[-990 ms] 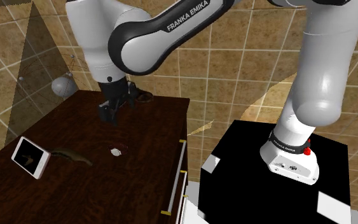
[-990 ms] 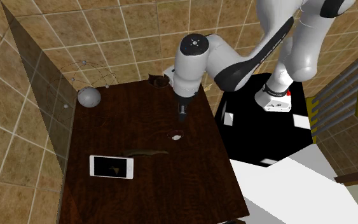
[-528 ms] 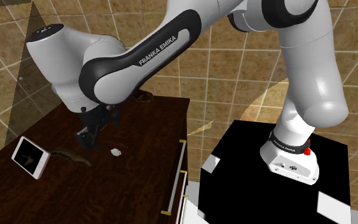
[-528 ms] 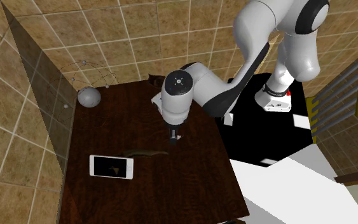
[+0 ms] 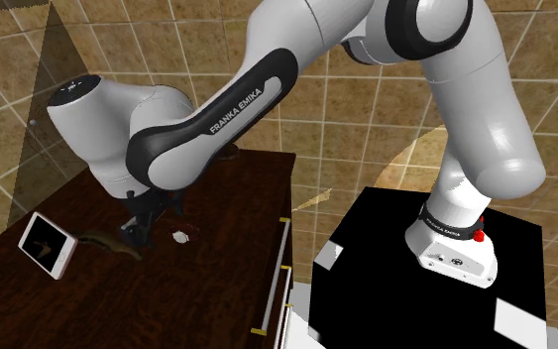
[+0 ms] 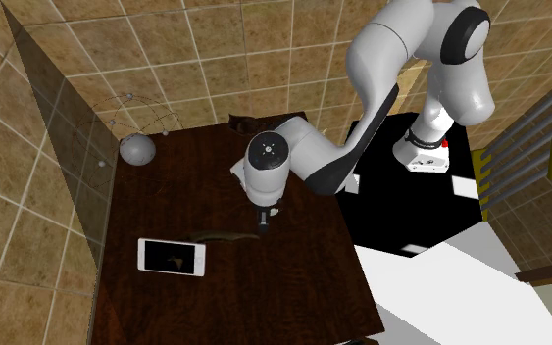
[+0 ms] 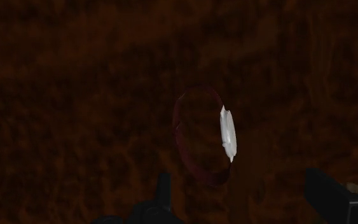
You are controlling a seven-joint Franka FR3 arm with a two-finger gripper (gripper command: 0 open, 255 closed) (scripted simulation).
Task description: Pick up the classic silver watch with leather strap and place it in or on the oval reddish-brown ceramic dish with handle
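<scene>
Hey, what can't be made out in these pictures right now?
Dish: small and dark in the second exterior view; mostly behind the arm in the shoulder view.
Watch: face edge-on in the wrist view, dial unreadable; tiny in the shoulder view.
Gripper: fingers cut off by the wrist view's bottom edge.

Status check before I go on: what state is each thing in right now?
Gripper: open, low over the table, holding nothing.
Watch: on the table, just ahead of the gripper, not gripped.
Phone: propped at a tilt, screen showing.
Dish: at the table's far edge, contents hidden.
</scene>
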